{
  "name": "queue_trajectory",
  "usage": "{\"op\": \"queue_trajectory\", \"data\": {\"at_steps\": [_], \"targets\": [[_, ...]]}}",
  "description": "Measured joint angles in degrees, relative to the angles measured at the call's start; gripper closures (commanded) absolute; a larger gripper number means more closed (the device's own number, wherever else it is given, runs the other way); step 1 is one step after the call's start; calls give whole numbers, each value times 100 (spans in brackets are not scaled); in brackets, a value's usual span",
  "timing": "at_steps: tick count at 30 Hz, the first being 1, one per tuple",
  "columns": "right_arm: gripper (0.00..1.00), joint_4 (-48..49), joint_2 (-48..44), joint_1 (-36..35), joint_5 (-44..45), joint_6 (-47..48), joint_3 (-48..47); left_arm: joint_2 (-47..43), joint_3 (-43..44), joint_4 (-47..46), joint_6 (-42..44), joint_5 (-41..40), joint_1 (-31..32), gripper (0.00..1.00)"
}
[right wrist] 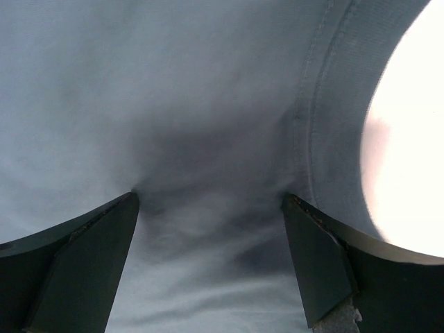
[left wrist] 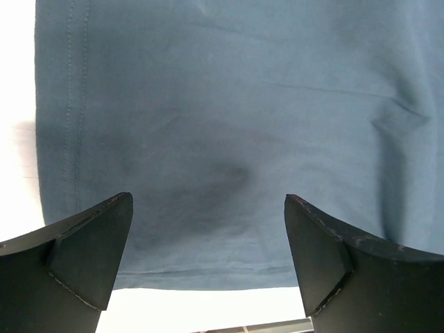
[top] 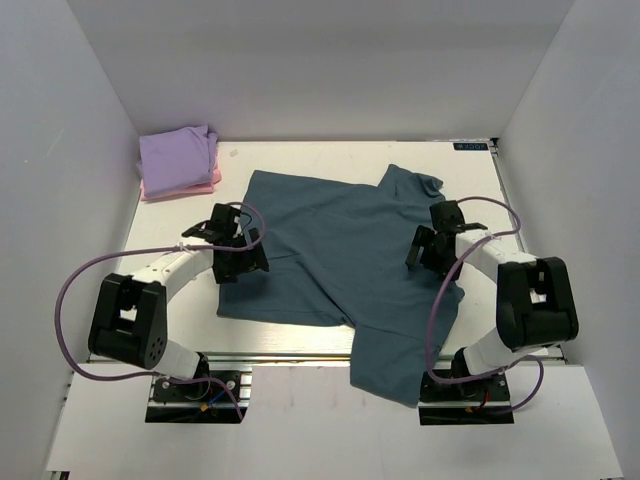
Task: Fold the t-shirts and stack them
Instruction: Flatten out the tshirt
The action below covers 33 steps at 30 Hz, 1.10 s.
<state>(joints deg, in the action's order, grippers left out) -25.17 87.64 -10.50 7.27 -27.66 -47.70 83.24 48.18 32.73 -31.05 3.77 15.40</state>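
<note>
Both left hand [top: 243, 262] and right hand [top: 424, 252] gape over teal t-shirt [top: 330, 245].

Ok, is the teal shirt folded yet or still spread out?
Spread, not folded: the teal t-shirt lies open and rumpled across the table, one end hanging over the near edge.

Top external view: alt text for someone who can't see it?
A dark teal t-shirt lies rumpled on a white table, with the open left hand and right hand over its two sides. A folded lavender t-shirt sits on a pink one at far left.
</note>
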Motion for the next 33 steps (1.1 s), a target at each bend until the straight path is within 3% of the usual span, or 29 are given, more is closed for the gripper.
{"op": "queue_trajectory", "data": {"at_steps": [8,12,20,27,33], "targets": [[10,127,835,247,-31,-15,-798,483,11,70,-70,-240,-68,0],[15,205,1462,420,-286,92,-1521,533,31,76,-190,-345,-66,0],[11,354,2245,647,-496,170,-2542,776,273,431,-420,-949,-68,0],[11,398,2205,717,-844,850,-2562,717,299,369,-98,-715,-59,0],[11,625,815,686,-1290,1108,-1648,181,393,278,81,-431,-59,0]]}}
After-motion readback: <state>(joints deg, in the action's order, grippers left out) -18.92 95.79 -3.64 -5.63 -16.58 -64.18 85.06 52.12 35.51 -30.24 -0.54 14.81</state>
